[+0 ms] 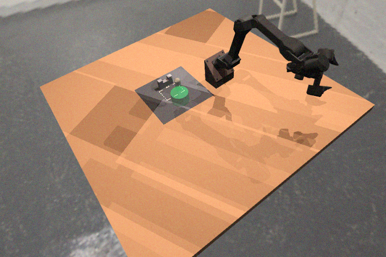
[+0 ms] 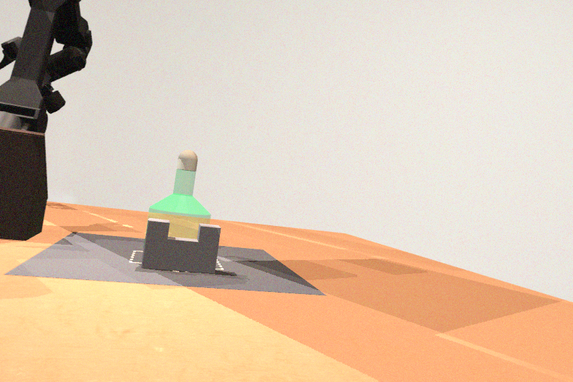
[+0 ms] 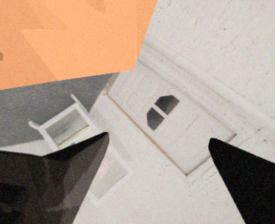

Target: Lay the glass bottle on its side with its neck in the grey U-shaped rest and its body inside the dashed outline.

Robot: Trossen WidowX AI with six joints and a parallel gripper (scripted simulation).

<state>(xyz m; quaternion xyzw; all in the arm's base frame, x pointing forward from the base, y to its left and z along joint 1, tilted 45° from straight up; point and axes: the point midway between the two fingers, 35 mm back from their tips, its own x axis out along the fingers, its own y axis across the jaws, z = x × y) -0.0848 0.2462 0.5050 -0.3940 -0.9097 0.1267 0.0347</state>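
The green glass bottle [image 1: 179, 92] [image 2: 180, 205] stands upright with its beige cap on top and yellow liquid inside. The grey U-shaped rest [image 1: 164, 83] [image 2: 156, 246] stands on the dark mat, with its notch upward and empty. In the exterior view the bottle is behind the rest, which hides its lower body. The dashed outline [image 1: 163, 96] lies beside the rest; the bottle covers part of it in the top view, and its exact footing is hard to tell. My gripper [image 1: 333, 75] [image 3: 157, 140] is wide open and empty, raised far from the bottle.
The arm's base [image 1: 219, 71] [image 2: 22, 183] stands close to the dark mat [image 1: 164, 117] [image 2: 287, 279]. The orange table [image 1: 174, 167] ends near the gripper's side. A pale frame stand [image 1: 282, 14] stands on the floor beyond the table.
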